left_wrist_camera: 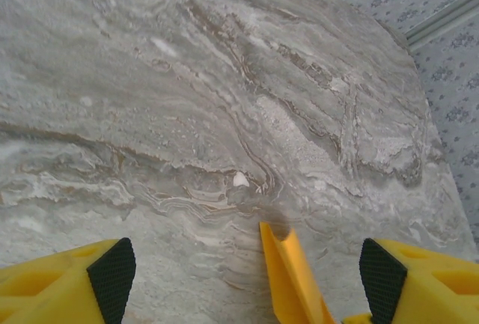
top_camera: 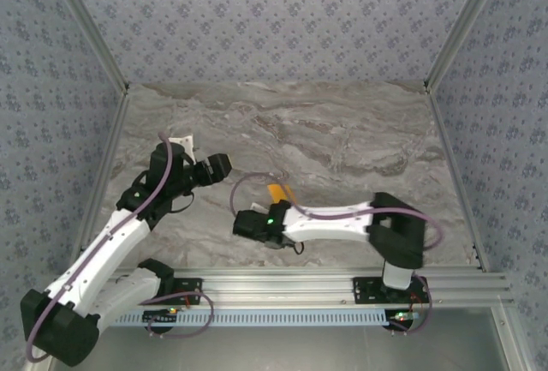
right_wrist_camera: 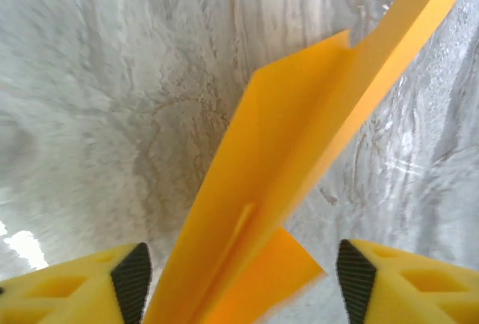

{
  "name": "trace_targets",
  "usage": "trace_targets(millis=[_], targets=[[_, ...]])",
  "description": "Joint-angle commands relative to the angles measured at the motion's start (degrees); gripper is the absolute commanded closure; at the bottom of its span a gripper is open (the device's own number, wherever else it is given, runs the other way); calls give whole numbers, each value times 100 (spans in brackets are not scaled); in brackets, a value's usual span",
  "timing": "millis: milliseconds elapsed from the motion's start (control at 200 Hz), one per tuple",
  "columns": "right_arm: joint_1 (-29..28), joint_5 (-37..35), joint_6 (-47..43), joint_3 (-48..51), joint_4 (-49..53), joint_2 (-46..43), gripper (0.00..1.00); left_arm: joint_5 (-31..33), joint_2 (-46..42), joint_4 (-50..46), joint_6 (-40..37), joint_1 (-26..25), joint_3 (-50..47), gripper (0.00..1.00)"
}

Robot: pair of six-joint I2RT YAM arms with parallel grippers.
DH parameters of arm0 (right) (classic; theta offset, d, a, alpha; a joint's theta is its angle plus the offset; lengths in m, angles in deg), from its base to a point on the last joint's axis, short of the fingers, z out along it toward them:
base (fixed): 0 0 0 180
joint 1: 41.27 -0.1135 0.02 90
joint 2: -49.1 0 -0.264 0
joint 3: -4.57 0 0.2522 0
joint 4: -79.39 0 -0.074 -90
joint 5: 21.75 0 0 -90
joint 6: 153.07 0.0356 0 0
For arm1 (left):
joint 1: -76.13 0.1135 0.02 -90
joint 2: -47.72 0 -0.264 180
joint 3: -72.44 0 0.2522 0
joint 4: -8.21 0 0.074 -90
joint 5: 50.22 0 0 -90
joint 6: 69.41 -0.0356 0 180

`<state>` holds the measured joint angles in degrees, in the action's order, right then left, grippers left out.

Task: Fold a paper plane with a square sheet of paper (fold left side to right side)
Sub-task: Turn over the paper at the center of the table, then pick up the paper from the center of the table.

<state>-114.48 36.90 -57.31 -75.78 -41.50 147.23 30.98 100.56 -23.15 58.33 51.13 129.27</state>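
Jaws of the right tool stand wide apart, with the orange-yellow paper plane lying creased between its black pads. Farther out, the left tool is spread open and empty over the marbled surface, the plane's tip just ahead.

Orange-yellow paper plane on a grey-and-beige marbled counter with brownish veins. Walls are lavender-grey with a small floral print. White arms have black joints and purple cables. Yellow jaws carry black cross-hatched pads.
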Motion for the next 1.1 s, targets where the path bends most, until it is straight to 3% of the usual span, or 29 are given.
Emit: trace_targets(millis=[0, 185, 270, 585, 854, 979, 1094], targets=[[369, 1113, 91, 499, -683, -984, 23, -842, 284, 709, 387, 39, -184, 20], [1702, 3277, 345, 1750, -2264, -2914, 9, -1315, 1022, 1670, 776, -283, -635, 21], [2416, 3907, 637, 2253, -2668, -3640, 5, -1326, 1406, 1874, 796, -591, -604, 21], [5105, 6415, 1757, 3666, -3661, -4438, 9, -1310, 3144, 2466, 896, -1415, -88, 23], [5649, 6977, 1781, 4065, -3866, -4460, 11, -1547, 4333, 3038, 1025, -1649, 254, 36], [5758, 7086, 1770, 4178, -4000, -4439, 10, -1599, 4487, 3085, 967, -1652, 320, 50], [5885, 7327, 1837, 4330, -4405, -4311, 10, -1607, 4431, 3066, 744, -1638, 323, 74]])
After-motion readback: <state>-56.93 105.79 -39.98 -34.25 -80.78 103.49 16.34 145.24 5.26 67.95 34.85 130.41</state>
